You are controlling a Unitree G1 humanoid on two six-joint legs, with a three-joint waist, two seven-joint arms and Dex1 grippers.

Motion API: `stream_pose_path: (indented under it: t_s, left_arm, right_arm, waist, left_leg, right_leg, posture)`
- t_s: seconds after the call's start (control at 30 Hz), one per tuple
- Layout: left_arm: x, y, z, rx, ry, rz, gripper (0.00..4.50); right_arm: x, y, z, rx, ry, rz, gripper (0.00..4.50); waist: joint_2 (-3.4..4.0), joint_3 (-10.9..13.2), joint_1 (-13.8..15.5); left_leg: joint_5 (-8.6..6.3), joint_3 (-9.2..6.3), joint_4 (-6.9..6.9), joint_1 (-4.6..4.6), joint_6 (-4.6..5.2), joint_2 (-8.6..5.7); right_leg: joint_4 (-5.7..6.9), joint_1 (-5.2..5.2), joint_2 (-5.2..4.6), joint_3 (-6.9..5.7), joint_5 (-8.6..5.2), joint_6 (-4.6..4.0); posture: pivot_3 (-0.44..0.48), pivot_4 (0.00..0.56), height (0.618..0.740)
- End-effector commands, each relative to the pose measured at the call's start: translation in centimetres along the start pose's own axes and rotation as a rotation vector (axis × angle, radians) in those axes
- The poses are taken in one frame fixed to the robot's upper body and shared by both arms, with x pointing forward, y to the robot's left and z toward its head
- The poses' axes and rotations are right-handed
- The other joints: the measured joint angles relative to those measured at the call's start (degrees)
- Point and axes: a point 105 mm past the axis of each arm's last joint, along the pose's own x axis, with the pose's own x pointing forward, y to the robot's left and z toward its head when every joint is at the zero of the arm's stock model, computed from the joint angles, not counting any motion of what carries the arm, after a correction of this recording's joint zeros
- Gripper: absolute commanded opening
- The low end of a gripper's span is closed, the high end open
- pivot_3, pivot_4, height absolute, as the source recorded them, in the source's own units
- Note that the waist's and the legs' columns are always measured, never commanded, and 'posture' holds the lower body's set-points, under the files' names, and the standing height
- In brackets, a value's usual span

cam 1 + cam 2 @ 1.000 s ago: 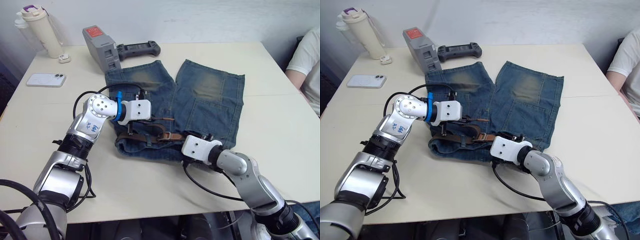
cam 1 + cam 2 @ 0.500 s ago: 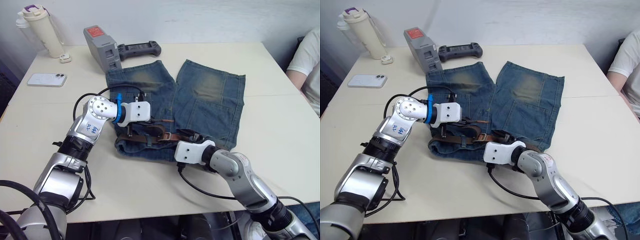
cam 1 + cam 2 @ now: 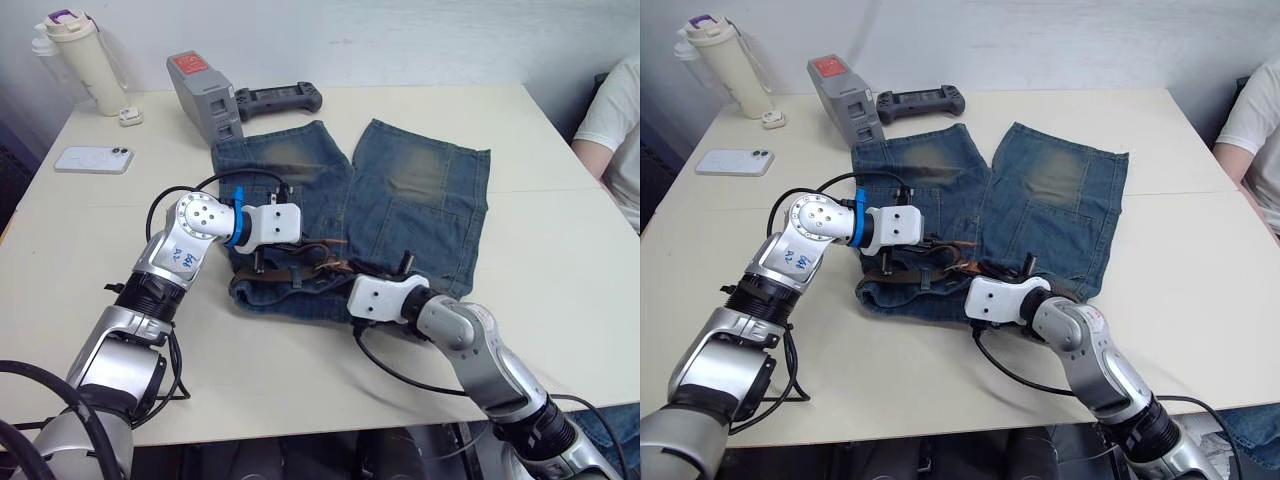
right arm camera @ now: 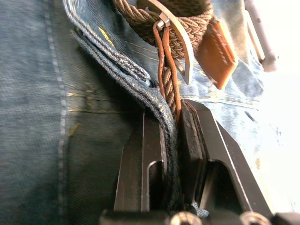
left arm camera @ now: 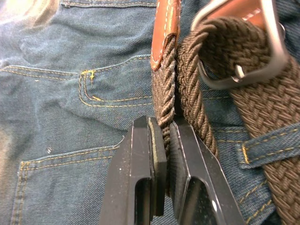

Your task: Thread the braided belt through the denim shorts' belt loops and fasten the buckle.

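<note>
Both claws work at the waistband of the denim shorts (image 3: 400, 190), spread on the counter (image 3: 560, 260).

The left claw (image 5: 161, 140) pinches the braided belt (image 5: 187, 93) just short of the buckle (image 5: 262, 42), apparently to steady it. The right claw (image 4: 171, 126) nips a denim fold with the strap, likely keeping the belt loops (image 5: 269, 145) in line.

Woven braided belt (image 5: 187, 79), metal buckle (image 5: 274, 47), seemingly faded denim shorts (image 3: 420, 190)

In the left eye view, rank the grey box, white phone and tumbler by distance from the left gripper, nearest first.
From the left gripper:
1. Grey box, beyond the shorts' far edge.
2. White phone, out to the robot's left.
3. Tumbler, far left corner.
</note>
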Motion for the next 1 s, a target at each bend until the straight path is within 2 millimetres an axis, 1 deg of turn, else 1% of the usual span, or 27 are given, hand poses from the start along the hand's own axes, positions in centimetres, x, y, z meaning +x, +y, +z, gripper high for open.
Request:
stream_pose_path:
  t_s: [0.03, 0.2, 0.43, 0.57, 0.77, 0.93, 1.0]
  left_arm:
    - [-0.7, 0.7, 0.8, 0.083, 0.01, -0.004, 0.0]
    - [-1.5, 1.3, 0.7, 0.17, 0.052, -0.015, 0.0]
    - [-2.2, 2.4, 1.3, 0.342, 0.098, -0.026, 0.0]
    - [-2.4, 3.1, 1.8, 0.369, 0.088, -0.018, 0.0]
    - [-2.0, 3.0, 2.0, 0.418, 0.097, -0.034, 0.0]
    - [-2.1, 3.6, 1.7, 0.52, 0.165, -0.037, 0.0]
    - [-2.1, 3.9, 2.2, 0.538, 0.169, -0.039, 0.0]
  right_arm:
    - [-0.7, -2.7, 0.6, -0.054, -0.007, -0.099, 0.03]
    - [-0.8, -3.4, 0.2, -0.109, 0.015, -0.103, 0.03]
    - [-0.6, -3.3, 0.2, -0.17, 0.012, -0.05, 0.03]
    - [-0.5, -3.4, 0.1, -0.181, 0.016, -0.038, 0.03]
    - [-0.3, -3.2, 0.3, -0.185, 0.011, -0.03, 0.03]
    - [-0.3, -3.3, 0.2, -0.176, 0.02, -0.02, 0.03]
    - [-0.3, -3.5, 0.3, -0.175, 0.021, -0.021, 0.03]
  waist:
    - [0.0, 0.0, 0.0]
    - [0.0, 0.0, 0.0]
    - [0.0, 0.0, 0.0]
    - [0.0, 0.0, 0.0]
    - [0.0, 0.0, 0.0]
    - [0.0, 0.0, 0.0]
    - [0.0, 0.0, 0.0]
  left_leg:
    - [0.0, 0.0, 0.0, 0.0, 0.0, 0.0]
    - [0.0, 0.0, 0.04, -0.04, 0.0, 0.0]
    - [0.0, 0.01, 0.1, -0.09, 0.0, -0.01]
    - [0.0, 0.03, 0.12, -0.09, 0.01, -0.01]
    - [-0.01, 0.03, 0.15, -0.11, 0.01, -0.01]
    - [-0.01, 0.04, 0.18, -0.11, 0.01, -0.01]
    - [-0.01, 0.04, 0.19, -0.12, 0.02, -0.01]
  right_leg:
    - [0.01, 0.0, 0.0, 0.0, 0.0, 0.0]
    - [0.07, -0.06, 0.0, 0.01, 0.0, 0.0]
    - [0.12, -0.09, -0.03, 0.02, 0.0, 0.0]
    - [0.19, -0.13, -0.04, 0.02, 0.0, 0.0]
    - [0.23, -0.16, -0.06, 0.02, 0.0, 0.0]
    - [0.26, -0.16, -0.06, 0.02, 0.0, 0.0]
    - [0.26, -0.17, -0.06, 0.02, 0.0, 0.0]
  posture:
    - [0.0, 0.15, 0.65]
    - [0.0, 0.15, 0.65]
    - [0.0, 0.15, 0.65]
    - [0.0, 0.15, 0.65]
    - [0.0, 0.15, 0.65]
    - [0.0, 0.15, 0.65]
    - [0.0, 0.15, 0.65]
